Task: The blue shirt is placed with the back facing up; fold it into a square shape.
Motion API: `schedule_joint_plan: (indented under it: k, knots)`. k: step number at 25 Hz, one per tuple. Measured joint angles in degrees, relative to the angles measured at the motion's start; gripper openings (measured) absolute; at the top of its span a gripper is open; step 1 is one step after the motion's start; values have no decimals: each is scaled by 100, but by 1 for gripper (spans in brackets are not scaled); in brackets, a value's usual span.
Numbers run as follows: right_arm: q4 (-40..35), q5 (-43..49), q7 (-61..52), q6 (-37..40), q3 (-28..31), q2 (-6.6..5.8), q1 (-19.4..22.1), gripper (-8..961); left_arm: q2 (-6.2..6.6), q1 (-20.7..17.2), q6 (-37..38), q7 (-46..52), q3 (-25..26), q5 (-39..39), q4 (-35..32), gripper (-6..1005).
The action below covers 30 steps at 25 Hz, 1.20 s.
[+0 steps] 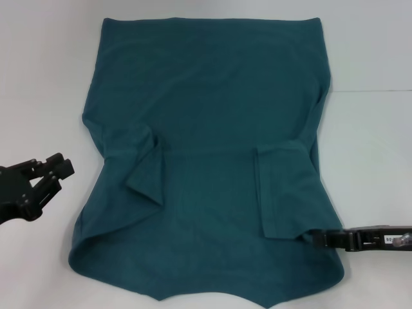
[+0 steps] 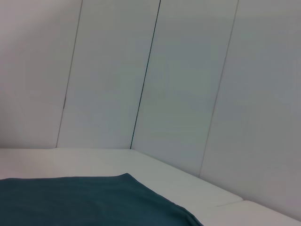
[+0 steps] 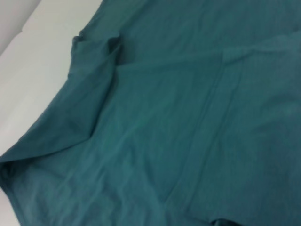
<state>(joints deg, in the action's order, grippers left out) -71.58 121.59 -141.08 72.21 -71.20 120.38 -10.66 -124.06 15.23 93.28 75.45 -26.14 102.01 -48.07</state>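
Note:
The blue shirt [image 1: 206, 129] lies flat on the white table [image 1: 373, 148], plain side up, with both short sleeves folded inward over the body. My left gripper [image 1: 61, 178] hovers open to the left of the shirt, clear of the cloth. My right gripper [image 1: 312, 237] lies low at the shirt's right edge, its tip against the end of the folded right sleeve [image 1: 277, 193]. The right wrist view is filled by the shirt [image 3: 164, 117] and its folded sleeves. A corner of the shirt [image 2: 94, 202] shows in the left wrist view.
White wall panels [image 2: 178, 84] stand behind the table. Bare table surface [image 1: 38, 84] runs along both sides of the shirt. A table seam [image 1: 370, 91] crosses at the right.

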Motion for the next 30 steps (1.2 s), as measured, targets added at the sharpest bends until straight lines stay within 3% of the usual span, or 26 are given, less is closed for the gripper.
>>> schedule_joint_plan:
  k: [10, 18, 30]
  knots:
    - [224, 335, 60, -767, -508, -15, -208, 150, -15, -29, 17, -70, 13, -1, 63, 186]
    - [-34, 343, 101, -854, -580, -15, -407, 52, -13, -40, 42, -74, 21, 0, 62, 187]
    - [-282, 348, 130, -875, -374, -32, -451, 54, -13, -98, 68, -65, 15, 27, 66, 186]
